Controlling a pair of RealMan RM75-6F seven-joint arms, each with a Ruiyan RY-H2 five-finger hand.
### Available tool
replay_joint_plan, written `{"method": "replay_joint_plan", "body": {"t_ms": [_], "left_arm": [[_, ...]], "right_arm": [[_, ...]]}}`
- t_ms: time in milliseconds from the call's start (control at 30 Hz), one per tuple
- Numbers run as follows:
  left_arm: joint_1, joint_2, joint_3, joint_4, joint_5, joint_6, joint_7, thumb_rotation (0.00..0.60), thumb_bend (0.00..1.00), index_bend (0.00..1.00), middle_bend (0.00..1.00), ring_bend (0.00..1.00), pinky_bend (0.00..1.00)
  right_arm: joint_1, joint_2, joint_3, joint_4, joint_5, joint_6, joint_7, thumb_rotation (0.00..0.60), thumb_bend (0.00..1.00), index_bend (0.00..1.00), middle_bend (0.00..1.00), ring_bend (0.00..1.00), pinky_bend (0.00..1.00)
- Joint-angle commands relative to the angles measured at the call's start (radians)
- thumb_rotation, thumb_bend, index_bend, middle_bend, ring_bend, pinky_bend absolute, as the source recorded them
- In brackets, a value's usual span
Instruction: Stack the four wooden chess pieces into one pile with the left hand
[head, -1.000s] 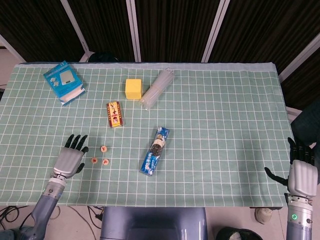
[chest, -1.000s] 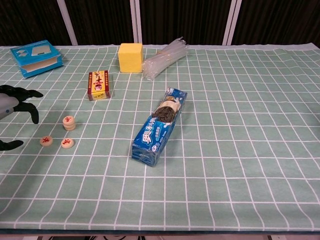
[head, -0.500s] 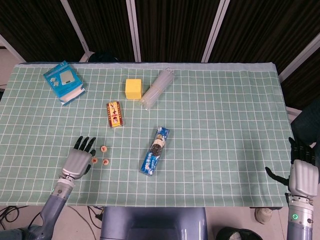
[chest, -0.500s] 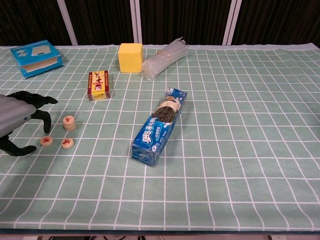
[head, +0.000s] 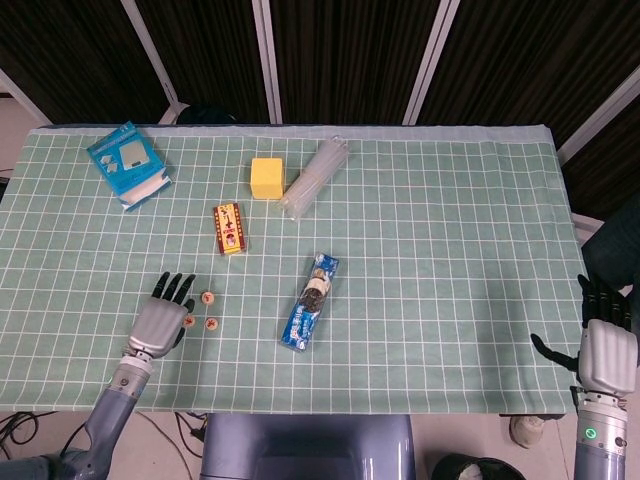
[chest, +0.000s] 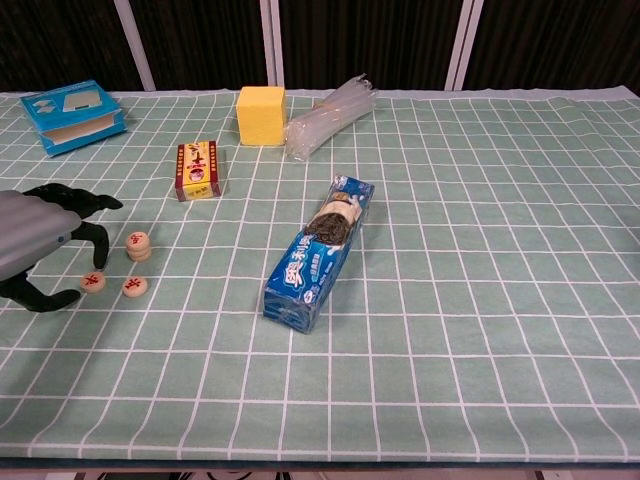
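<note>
Round wooden chess pieces with red marks lie at the table's front left. A short stack of two (chest: 139, 245) (head: 207, 297) stands farthest back. Two singles lie flat in front of it: the left piece (chest: 93, 282) (head: 188, 321) and the right piece (chest: 134, 286) (head: 212, 323). My left hand (chest: 40, 245) (head: 163, 317) hovers at the left of them, open, with its fingers arched over the left piece and its thumb low beside it. It holds nothing. My right hand (head: 605, 348) hovers open at the table's front right edge, far from the pieces.
A blue biscuit pack (chest: 320, 253) lies right of the pieces. A small red and yellow box (chest: 198, 170) sits behind them. Further back are a yellow block (chest: 261, 114), a bundle of clear tubes (chest: 328, 125) and a blue box (chest: 75, 116).
My left hand has moved right and down toward the pieces, from well left of them to arching over the left single. The pieces and the right hand have not moved.
</note>
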Motion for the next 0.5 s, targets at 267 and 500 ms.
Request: {"method": "replay_joint_plan", "body": {"t_ms": [267,500], "left_arm": [[0.0,-0.011,-0.008,-0.004,0.008,-0.003,0.015,0.6,0.31,0.45,0.02,0.0,0.0],[0.001,-0.016,-0.012,-0.006,-0.001,-0.007,0.036,0.6,0.32,0.46,0.02,0.0,0.0]], "right_arm": [[0.0,0.001,0.001,0.001,0.0,0.0,0.003,0.6,0.23,0.0,0.01,0.0,0.0],[0.0,0.001,0.002,0.0,0.002,0.0,0.005,0.6,0.23,0.0,0.01,0.0,0.0]]}}
